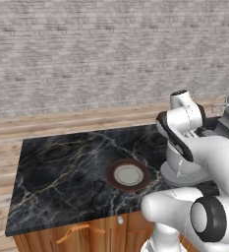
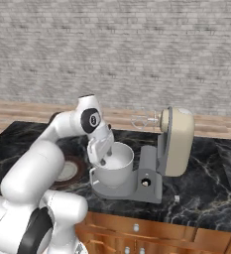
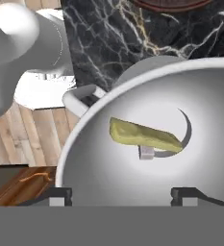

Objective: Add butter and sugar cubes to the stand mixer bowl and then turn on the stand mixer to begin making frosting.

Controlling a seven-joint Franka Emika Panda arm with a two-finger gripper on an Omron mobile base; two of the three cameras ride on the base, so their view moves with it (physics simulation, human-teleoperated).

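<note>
The stand mixer [image 2: 176,141] stands on the dark marble counter with its cream head tilted up and its wire whisk [image 2: 144,120] raised. The stand mixer bowl [image 2: 118,168] sits on the grey base. In the hand view the butter [image 3: 144,136], a pale yellow-green stick, lies on the floor of the bowl [image 3: 94,163]. A small pale sugar cube [image 3: 146,153] rests against its lower edge. My gripper [image 2: 105,159] hangs over the bowl's left rim, pointing down into it. The gripper [image 3: 123,196] is open, its fingertips [image 3: 60,194] wide apart with nothing between them.
A round brown-rimmed plate [image 1: 128,174] lies on the counter left of the mixer. The bowl's side handle [image 3: 82,98] points left toward the plate. A tiny pale cube-like speck [image 2: 177,198] lies by the mixer base's right corner. Wooden cabinet fronts [image 2: 137,228] run below the counter.
</note>
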